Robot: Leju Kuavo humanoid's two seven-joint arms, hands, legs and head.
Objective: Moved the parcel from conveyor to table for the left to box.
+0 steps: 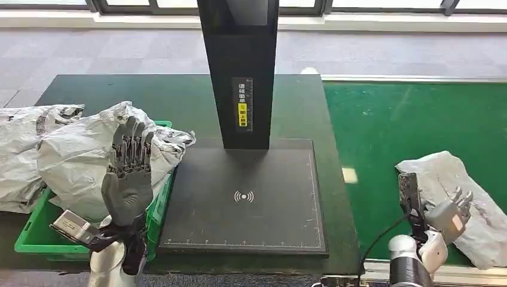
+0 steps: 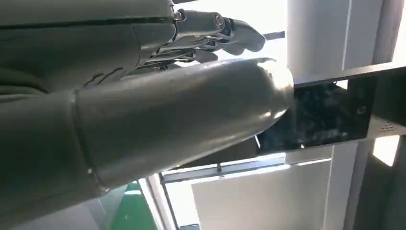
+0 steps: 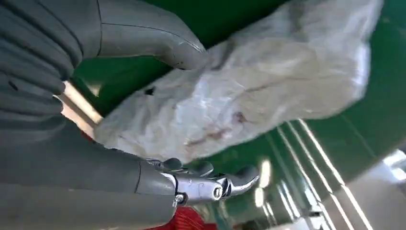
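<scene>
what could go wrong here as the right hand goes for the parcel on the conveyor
1. The right hand is open at the near end of the parcel; gripping only that end of the soft grey bag could let it sag or slip.
2. Carried low to the table, the parcel could catch on the black scanner post.
3. The green box is already heaped with bags, so another may slide off.

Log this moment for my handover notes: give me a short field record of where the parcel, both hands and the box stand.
parcel: grey bag lying on the green conveyor, not yet on the table
right hand: open, fingers spread at the parcel's near edge; grip not yet closed
left hand: raised, open, holding nothing, in front of the box
box: green crate at the table's left, already holding grey bags
table centre: black scanner pad with upright post
</scene>
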